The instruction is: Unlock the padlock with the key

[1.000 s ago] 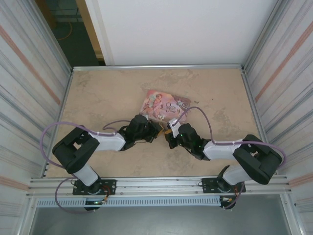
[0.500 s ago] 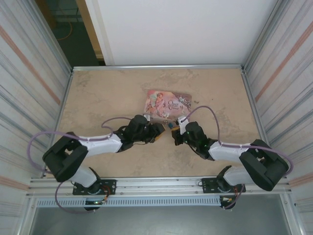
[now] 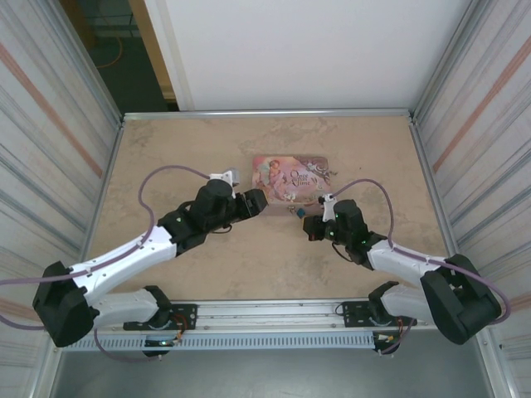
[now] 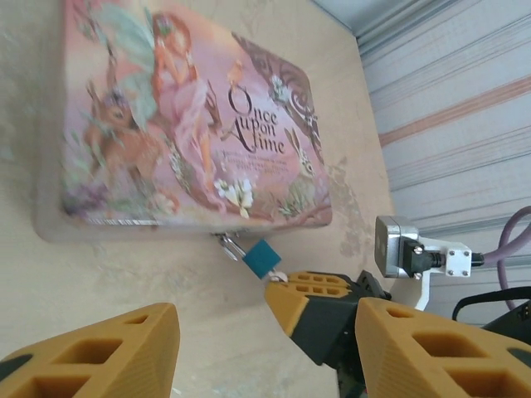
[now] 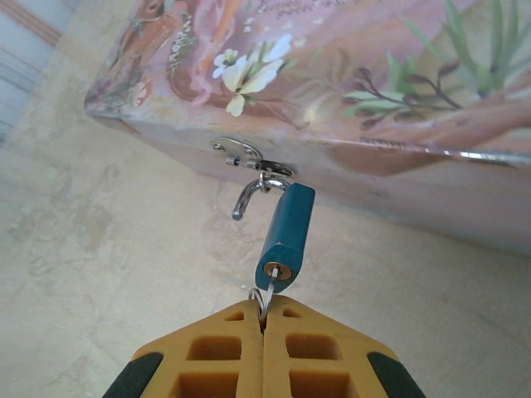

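Gripping the key (image 5: 270,287), our right gripper (image 5: 264,319) is clamped tight. We see the key seated in the padlock (image 5: 286,228), hooked on the tin (image 5: 348,75) near edge. Left gripper (image 3: 253,203) gapes empty, just left.
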Tool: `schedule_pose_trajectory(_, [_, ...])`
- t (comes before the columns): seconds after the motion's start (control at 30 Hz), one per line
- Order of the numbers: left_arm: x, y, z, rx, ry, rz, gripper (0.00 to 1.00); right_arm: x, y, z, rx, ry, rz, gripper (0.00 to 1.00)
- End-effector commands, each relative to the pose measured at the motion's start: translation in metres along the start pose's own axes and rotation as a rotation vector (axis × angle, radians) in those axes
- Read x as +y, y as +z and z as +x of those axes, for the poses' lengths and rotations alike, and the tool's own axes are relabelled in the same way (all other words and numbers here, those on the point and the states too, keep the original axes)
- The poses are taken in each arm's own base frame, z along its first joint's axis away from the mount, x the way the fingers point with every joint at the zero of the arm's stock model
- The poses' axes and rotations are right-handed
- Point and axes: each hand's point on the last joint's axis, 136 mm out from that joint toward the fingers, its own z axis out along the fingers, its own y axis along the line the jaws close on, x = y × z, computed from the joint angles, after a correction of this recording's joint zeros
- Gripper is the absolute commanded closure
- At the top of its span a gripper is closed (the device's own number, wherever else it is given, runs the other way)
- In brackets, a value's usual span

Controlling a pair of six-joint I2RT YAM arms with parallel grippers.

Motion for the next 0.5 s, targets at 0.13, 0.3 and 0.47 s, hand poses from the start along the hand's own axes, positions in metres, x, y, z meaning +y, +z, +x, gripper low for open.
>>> schedule_pose_trajectory(0.13, [0.007,-0.013,-0.025,-0.088,0.141,-0.082,0.40,-0.006,0.001,0.021,0.071,0.202,-0.033,1.00])
schedule_pose_trajectory(0.3, [0.011,-0.010,-0.026,-0.087,0.126,-0.082,0.39,-0.011,0.009,0.025,0.092,0.239,-0.032,1.00])
schedule_pose_trajectory(0.47, [0.014,-0.010,-0.027,-0.087,0.118,-0.085,0.39,-0.018,0.015,0.030,0.112,0.280,-0.031,1.00])
